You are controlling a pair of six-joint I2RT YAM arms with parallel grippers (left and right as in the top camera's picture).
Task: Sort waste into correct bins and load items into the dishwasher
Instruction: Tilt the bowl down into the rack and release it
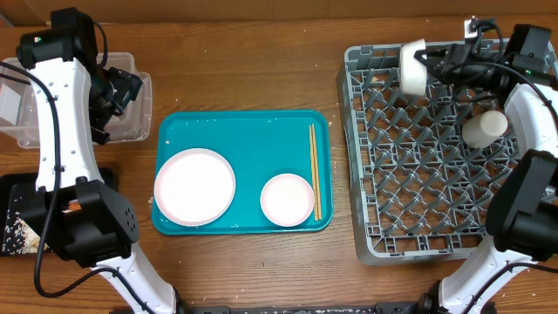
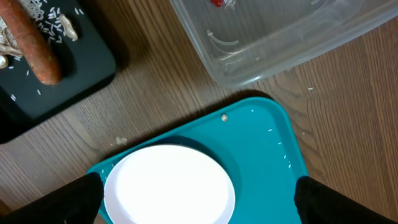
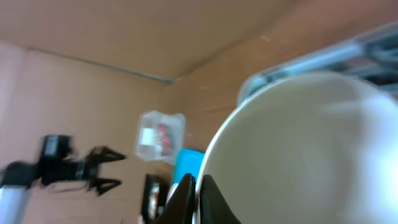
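Lying on black tray [image 2: 93, 70], wrist-view only: sausage [image 2: 37, 43].

I count two round white plates, the large plate [image 1: 194, 186] and the smaller plate [image 1: 287, 199]; one white bowl [image 1: 412, 65]; one small white cup [image 1: 484, 128]; one pair of thin wooden chopsticks [image 1: 315, 170]; one orange sausage-like stick [image 2: 38, 46].

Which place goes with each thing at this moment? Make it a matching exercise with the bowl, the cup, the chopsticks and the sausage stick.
Things:
1. white bowl
2. small white cup
3. chopsticks
4. orange sausage stick

Places:
A. on the black tray
B. on the teal tray
C. lying in the grey dish rack
D. gripped by the right gripper at the rack's far corner

Pairs: 1-D, 2-C, 3-B, 4-A
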